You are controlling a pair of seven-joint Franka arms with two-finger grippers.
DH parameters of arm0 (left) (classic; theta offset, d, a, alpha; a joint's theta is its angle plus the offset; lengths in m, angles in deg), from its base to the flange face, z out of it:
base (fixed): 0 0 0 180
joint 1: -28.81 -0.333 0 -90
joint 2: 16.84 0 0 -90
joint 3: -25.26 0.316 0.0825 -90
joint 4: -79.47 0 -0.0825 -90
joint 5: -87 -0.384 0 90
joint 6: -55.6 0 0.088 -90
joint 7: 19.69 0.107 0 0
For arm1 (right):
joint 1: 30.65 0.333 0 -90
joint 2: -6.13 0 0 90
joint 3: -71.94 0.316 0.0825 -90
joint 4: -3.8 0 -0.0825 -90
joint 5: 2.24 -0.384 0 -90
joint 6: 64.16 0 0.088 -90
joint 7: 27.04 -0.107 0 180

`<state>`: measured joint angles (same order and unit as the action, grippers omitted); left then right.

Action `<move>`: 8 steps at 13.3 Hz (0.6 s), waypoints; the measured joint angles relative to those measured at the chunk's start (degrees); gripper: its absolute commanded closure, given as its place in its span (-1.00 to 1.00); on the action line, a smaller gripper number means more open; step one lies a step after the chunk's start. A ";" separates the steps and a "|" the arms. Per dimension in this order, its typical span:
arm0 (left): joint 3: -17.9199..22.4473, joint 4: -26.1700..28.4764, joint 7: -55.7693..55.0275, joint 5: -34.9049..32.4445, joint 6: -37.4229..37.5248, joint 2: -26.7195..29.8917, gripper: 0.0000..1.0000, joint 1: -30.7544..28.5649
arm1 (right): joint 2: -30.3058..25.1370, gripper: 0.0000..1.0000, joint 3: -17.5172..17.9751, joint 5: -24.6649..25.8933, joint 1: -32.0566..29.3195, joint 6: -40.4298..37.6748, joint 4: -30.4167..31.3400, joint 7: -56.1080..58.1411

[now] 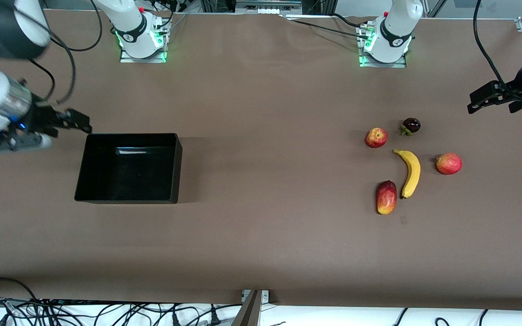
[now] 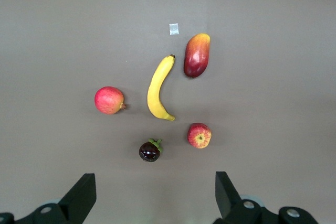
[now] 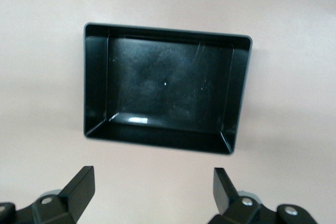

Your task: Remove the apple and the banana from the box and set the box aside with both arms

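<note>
The empty black box [image 1: 127,167] [image 3: 97,87] sits toward the right arm's end of the table. My right gripper [image 1: 68,129] [image 3: 152,174] hangs open over bare table beside the box's end wall and holds nothing. The yellow banana [image 1: 410,172] [image 2: 159,87] and the streaked red apple [image 1: 376,137] [image 2: 199,135] lie toward the left arm's end, the apple farther from the front camera. My left gripper [image 1: 478,102] [image 2: 154,179] is open and empty, up over the table edge of the fruit group.
Around the banana lie an oblong red-yellow mango [image 1: 386,197] [image 2: 197,54], a pinker round fruit [image 1: 449,163] [image 2: 109,100] and a dark mangosteen [image 1: 411,125] [image 2: 149,150]. A small tape patch [image 1: 403,220] marks the cloth. Cables run along the table's front edge.
</note>
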<state>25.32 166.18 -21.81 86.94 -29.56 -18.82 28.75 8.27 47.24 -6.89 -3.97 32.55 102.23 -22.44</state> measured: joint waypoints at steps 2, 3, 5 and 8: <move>0.08 0.00 0.00 0.00 0.00 0.02 -1.00 -0.02 | -2.73 -1.00 0.41 1.22 -0.01 -2.85 0.10 0.00; 0.07 0.00 0.00 0.00 0.00 0.03 -1.00 -0.01 | -3.48 -1.00 0.68 1.66 -0.07 -3.46 0.14 0.00; 0.08 0.00 0.00 0.00 0.00 0.03 -1.00 -0.02 | -3.84 -1.00 2.04 2.26 -1.40 -3.77 0.16 0.31; 0.08 0.03 0.00 0.00 0.00 0.03 -1.00 -0.02 | -3.80 -1.00 7.25 2.30 -6.90 -3.72 0.21 2.02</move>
<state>25.40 166.21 -21.81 86.94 -29.56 -18.79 28.73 4.47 54.49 -4.59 -10.87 28.83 102.45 -20.42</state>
